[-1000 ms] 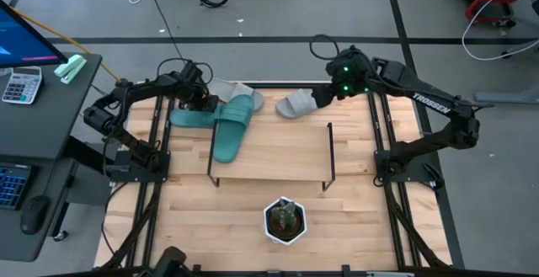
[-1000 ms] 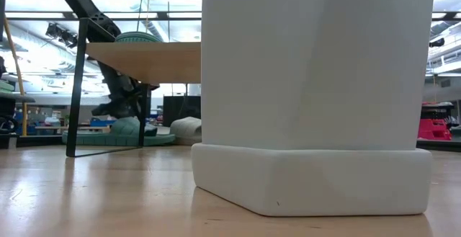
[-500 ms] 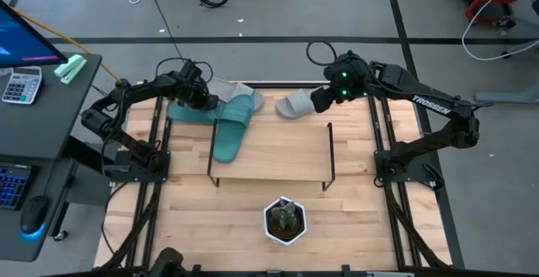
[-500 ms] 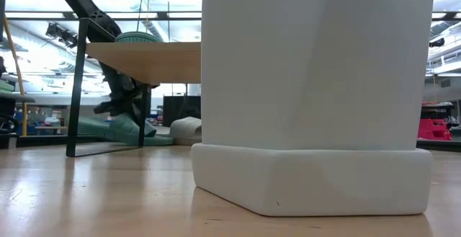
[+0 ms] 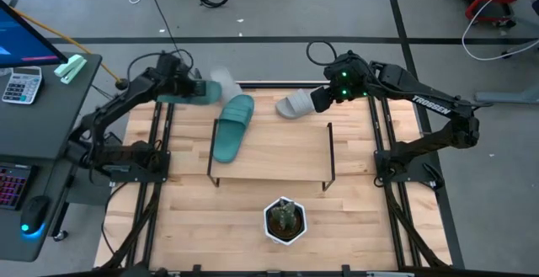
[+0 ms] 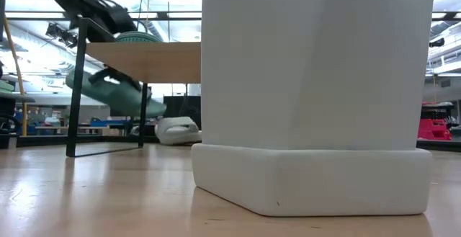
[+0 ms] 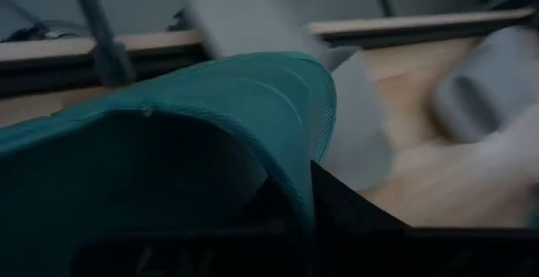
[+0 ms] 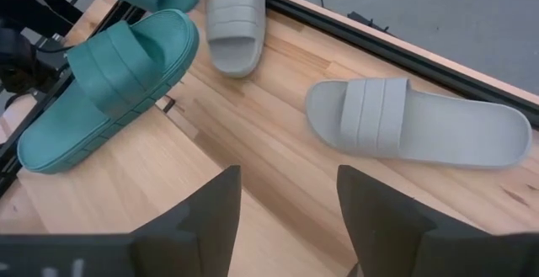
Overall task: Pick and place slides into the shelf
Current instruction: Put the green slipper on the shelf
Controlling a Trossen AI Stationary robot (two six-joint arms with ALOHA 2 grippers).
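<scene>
My left gripper (image 5: 173, 86) is shut on a teal slide (image 5: 192, 93), held in the air past the table's far left corner; it also shows in the low view (image 6: 114, 90). The second teal slide (image 5: 232, 129) lies on the left end of the shelf (image 5: 278, 157), its far end overhanging. One grey slide (image 5: 224, 83) lies sole down on the table at the far edge. The other grey slide (image 5: 294, 104) lies just left of my right gripper (image 5: 322, 99), which hovers open and empty (image 8: 286, 218). My left gripper holds the teal slide at its wide strap (image 7: 253, 100). The strap arches over the fingers, one dark finger (image 7: 345, 218) showing outside its edge; the other is hidden beneath. The slide is lifted clear of the table and tilted, its right end lower (image 6: 148, 107).
A white pot with a cactus (image 5: 285, 219) stands near the table's front edge and fills much of the low view (image 6: 317, 93). The shelf's thin black legs (image 6: 76, 86) stand on the table. A desk with a calculator (image 5: 21, 83) is off the table's left.
My left gripper has risen and gone toward the table's far left corner with the teal slide. The slide lay flat on the table a second ago; now it is lifted clear and tipped. The grey slide it partly covered has swung round.
</scene>
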